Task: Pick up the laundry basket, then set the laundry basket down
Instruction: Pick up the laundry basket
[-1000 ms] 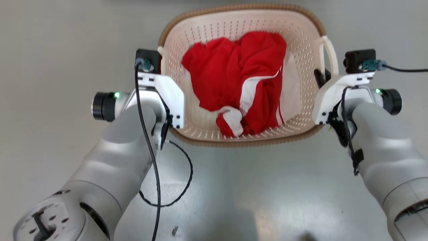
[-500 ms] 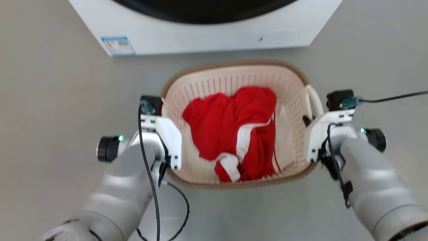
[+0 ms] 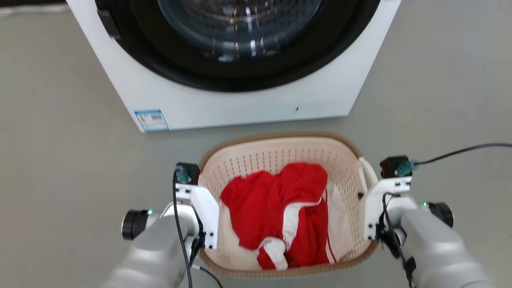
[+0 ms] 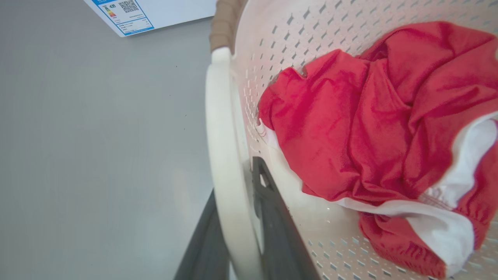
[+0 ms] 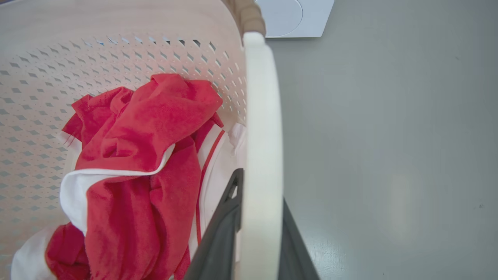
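Observation:
The cream perforated laundry basket (image 3: 280,154) with a brown woven-look rim sits low in the head view, between my two arms. A red and white garment (image 3: 280,204) lies crumpled inside it. My left gripper (image 4: 233,182) is shut on the basket's left white handle (image 4: 221,136), one dark finger on each side of the bar. My right gripper (image 5: 261,190) is shut the same way on the right handle (image 5: 262,116). In the head view the white wrist mounts hide most of both sets of fingers. The basket's base is clear of the floor.
A white washing machine (image 3: 240,100) with a dark round door stands just beyond the basket, its front close to the far rim. Grey floor (image 3: 60,160) stretches to both sides. A black cable (image 3: 460,151) runs off right from my right wrist.
The head camera has swung up, bringing the washing machine into view. The basket and both arms now sit lower and smaller in that view. Both grips on the handles are unchanged.

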{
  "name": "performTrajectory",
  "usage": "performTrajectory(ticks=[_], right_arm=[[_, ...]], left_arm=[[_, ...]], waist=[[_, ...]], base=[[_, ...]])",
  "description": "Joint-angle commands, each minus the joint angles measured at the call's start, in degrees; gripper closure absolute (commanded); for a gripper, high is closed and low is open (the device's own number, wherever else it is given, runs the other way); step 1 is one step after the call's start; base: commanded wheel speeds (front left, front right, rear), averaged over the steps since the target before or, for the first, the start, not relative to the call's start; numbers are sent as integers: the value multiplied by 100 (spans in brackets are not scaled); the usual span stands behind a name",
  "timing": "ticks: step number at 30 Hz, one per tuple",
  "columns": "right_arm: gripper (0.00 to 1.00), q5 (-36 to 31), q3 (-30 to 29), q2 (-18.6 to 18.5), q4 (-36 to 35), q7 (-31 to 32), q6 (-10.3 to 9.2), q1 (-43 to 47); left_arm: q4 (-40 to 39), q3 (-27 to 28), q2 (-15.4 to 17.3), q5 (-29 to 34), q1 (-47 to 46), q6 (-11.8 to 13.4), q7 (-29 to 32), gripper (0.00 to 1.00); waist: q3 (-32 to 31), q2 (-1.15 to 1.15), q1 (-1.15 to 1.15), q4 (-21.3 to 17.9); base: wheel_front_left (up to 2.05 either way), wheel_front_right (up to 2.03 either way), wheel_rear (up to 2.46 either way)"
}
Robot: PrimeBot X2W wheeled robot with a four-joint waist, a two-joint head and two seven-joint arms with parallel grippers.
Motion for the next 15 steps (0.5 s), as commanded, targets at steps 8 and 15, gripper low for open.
performTrajectory(ticks=[8,15], right_arm=[[100,34,84,104,-117,237,45,390],[100,254,278,105,-203,426,45,583]], left_arm=[[-109,-32,99,-23,197,-97,115,100],[-130,-67,99,-64,458,-152,241,100]], waist=[[-606,0,0,-1],[-944,0,0,32]], base=[[0,0,0],[0,0,0]])
